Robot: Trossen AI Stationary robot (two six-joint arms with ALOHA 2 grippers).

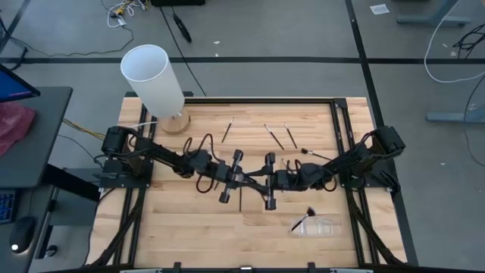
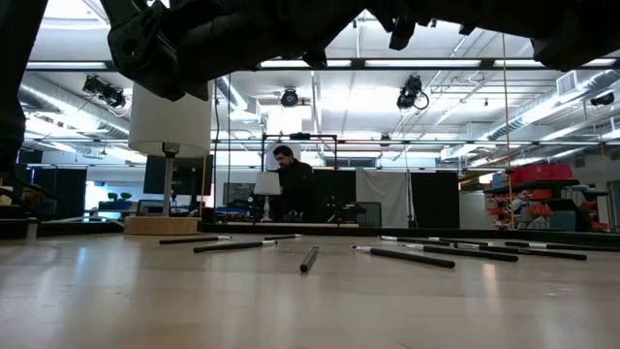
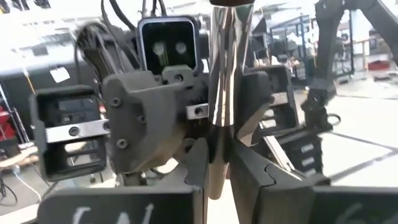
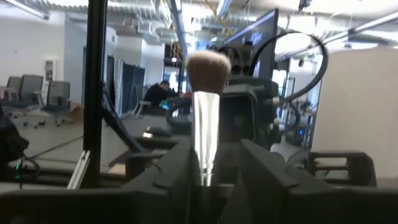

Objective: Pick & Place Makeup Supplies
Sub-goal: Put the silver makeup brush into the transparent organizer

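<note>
A: From above, where do things stand?
B: Both arms meet mid-table, well clear of the white cylinder (image 1: 154, 79). Several makeup brushes (image 1: 273, 136) lie loose beyond them; most of the sorting remains.
A: At table level?
B: Dark slim handles lie scattered in front of and to the right of the cylinder.
A: Left wrist?
B: The left gripper (image 3: 216, 163) is clamped on a shiny ferrule.
A: Right wrist?
B: The right gripper (image 4: 208, 167) flanks the fluffy-tipped brush (image 4: 207, 102); whether it grips, I cannot tell.

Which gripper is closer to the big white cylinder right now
Left. The left gripper sits mid-table, with the white cylinder beyond it at the far left corner. The right gripper faces it from the other side, slightly farther from the cylinder.
</note>
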